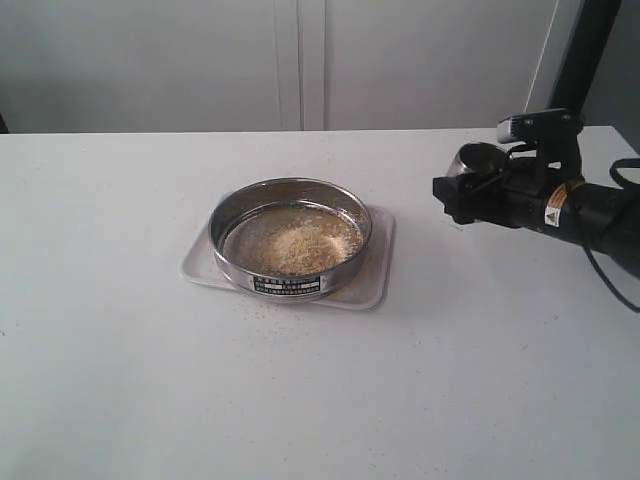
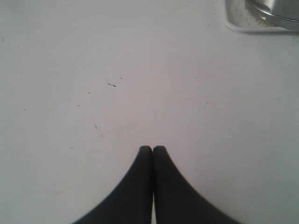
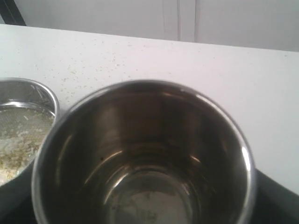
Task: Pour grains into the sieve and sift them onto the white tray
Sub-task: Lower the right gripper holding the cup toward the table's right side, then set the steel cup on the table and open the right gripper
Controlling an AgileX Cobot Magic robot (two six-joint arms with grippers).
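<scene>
The sieve [image 1: 290,283], a wide steel ring with a side label, sits on the white tray [image 1: 376,268] at the table's middle. Grains [image 1: 296,242], yellow and pale, lie spread on its mesh. To the right of the tray, my right gripper [image 1: 468,188] is shut on a small steel cup [image 1: 481,157] held above the table. The right wrist view looks into the cup [image 3: 145,154], which is empty apart from a few specks, with the sieve [image 3: 28,91] and grains [image 3: 16,142] beside it. My left gripper [image 2: 153,148] is shut on nothing over bare table; it is out of the exterior view.
Stray grains are scattered on the white table [image 1: 150,380] around the tray and behind it. A tray corner [image 2: 233,25] and the sieve's wall [image 2: 275,11] show at the edge of the left wrist view. A white wall closes the back.
</scene>
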